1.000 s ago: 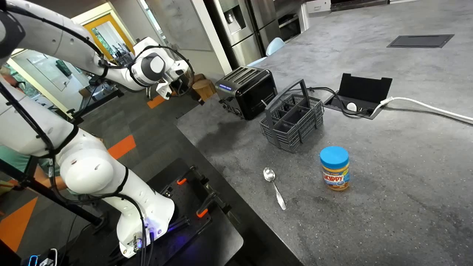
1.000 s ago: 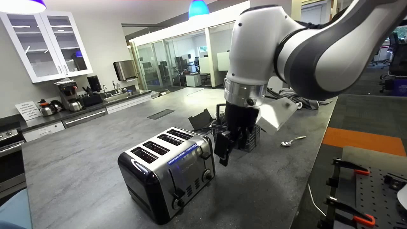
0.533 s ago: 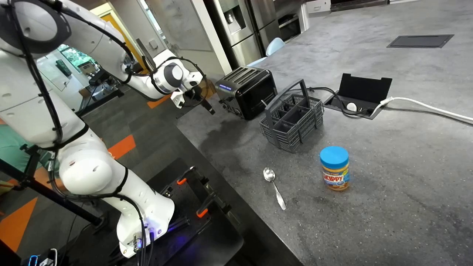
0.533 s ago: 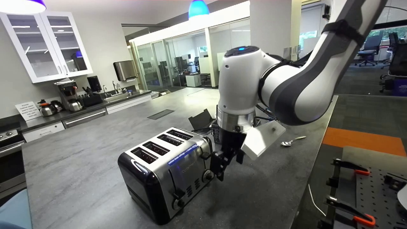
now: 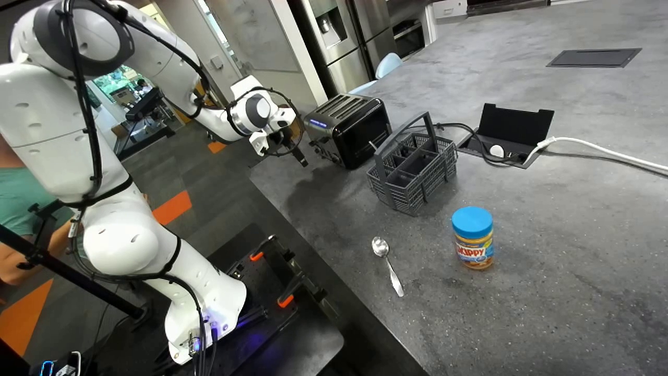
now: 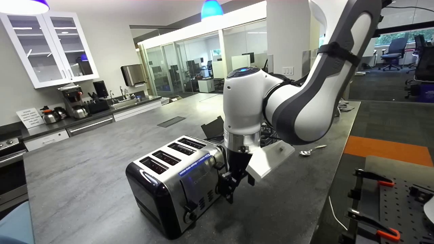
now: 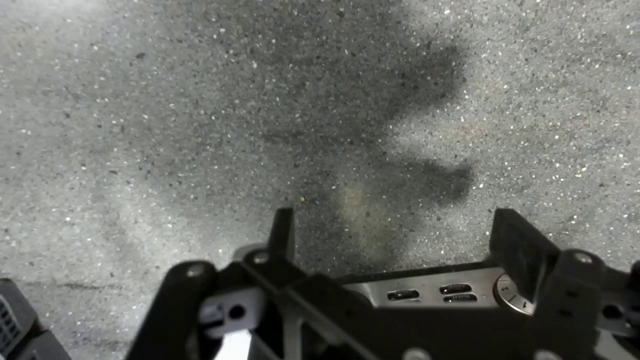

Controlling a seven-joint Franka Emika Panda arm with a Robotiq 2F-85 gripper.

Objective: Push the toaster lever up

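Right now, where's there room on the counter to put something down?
In an exterior view, bare counter spreads right of the peanut butter jar, below the white cord. A narrower bare patch lies between jar and spoon. It's crowded at the toaster: the gripper is close to its front, the basket close by.

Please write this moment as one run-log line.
gripper: open, empty; place: by front of toaster; one lever: low; other lever: high; contact: unclear

Brightly lit, countertop (image 6: pixel 213 107) glare, soft shadows (image 7: pixel 350 110), hand (image 7: pixel 394 215) blurred
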